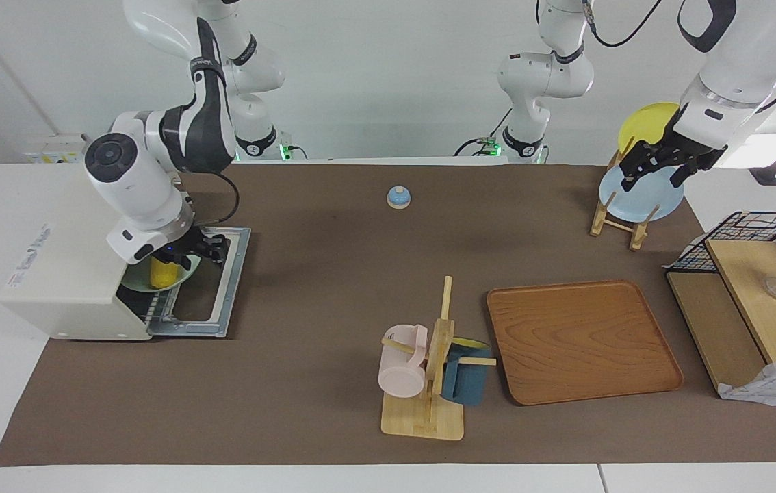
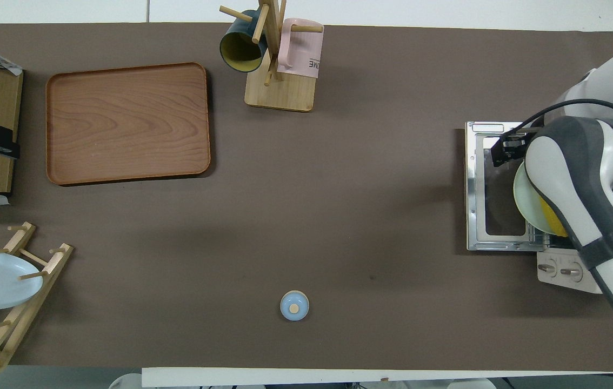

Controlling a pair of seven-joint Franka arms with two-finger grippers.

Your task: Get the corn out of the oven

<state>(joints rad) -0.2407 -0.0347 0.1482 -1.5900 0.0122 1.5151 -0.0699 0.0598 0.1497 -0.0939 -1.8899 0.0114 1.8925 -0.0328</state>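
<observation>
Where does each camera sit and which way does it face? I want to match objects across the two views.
Facing view: high across the table, looking at the robots; both arms show, right end effector over the open oven door, left end effector over the plate rack.
Overhead view: high above the robots' end, looking down; the right arm shows, and the left gripper's tip at the left edge.
Shared: oven, corn, wooden tray, mug stand.

A matt brown sheet, cloth or paper, covers the desk (image 1: 333,424). The oven (image 1: 70,267) has a smooth off-white casing and a bright metal door frame (image 2: 479,189). The corn (image 1: 162,272) looks smooth and glossy on a pale glazed plate (image 2: 525,202). The tray (image 1: 579,339) is grained, satin wood; the mug stand (image 1: 425,411) is pale bare wood.
</observation>
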